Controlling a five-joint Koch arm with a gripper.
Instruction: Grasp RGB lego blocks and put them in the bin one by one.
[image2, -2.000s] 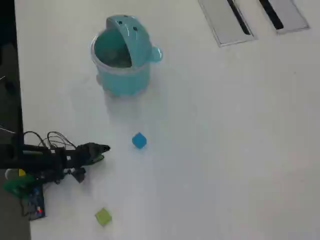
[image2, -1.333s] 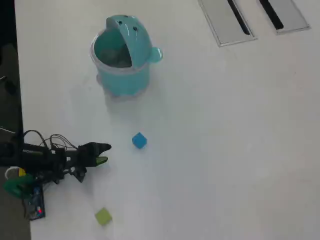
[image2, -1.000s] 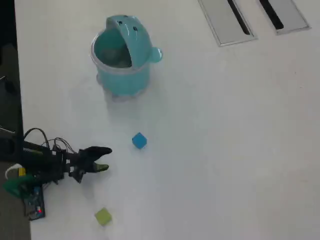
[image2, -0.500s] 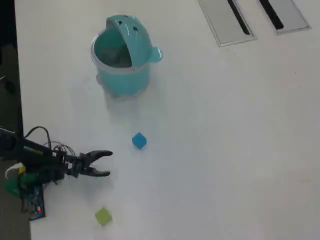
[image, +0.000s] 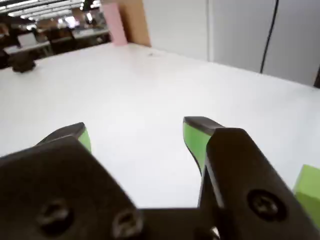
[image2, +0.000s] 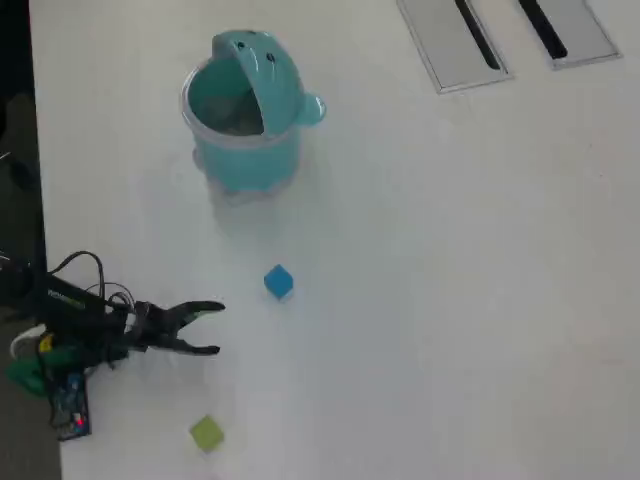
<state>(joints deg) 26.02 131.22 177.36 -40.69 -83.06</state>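
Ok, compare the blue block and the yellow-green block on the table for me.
The blue block lies between the gripper and the bin; the yellow-green block lies on the gripper's other side, near the table's bottom edge in the overhead view. The blue one sits turned diamond-wise, the yellow-green one likewise. Both are small, loose, ungrasped cubes of similar size.

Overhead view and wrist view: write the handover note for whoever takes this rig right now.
Gripper: open, empty, low over the table at the left of the overhead view; in the wrist view nothing lies between its green-padded jaws.
Blue block: loose on the table, right of and slightly above the gripper in the overhead view.
Yellow-green block: loose near the bottom edge of the overhead view; also at the right edge of the wrist view.
Red block: not visible; the bin's contents cannot be made out.
Bin: upright near the top of the overhead view.
Left to do: both visible blocks go into the bin.
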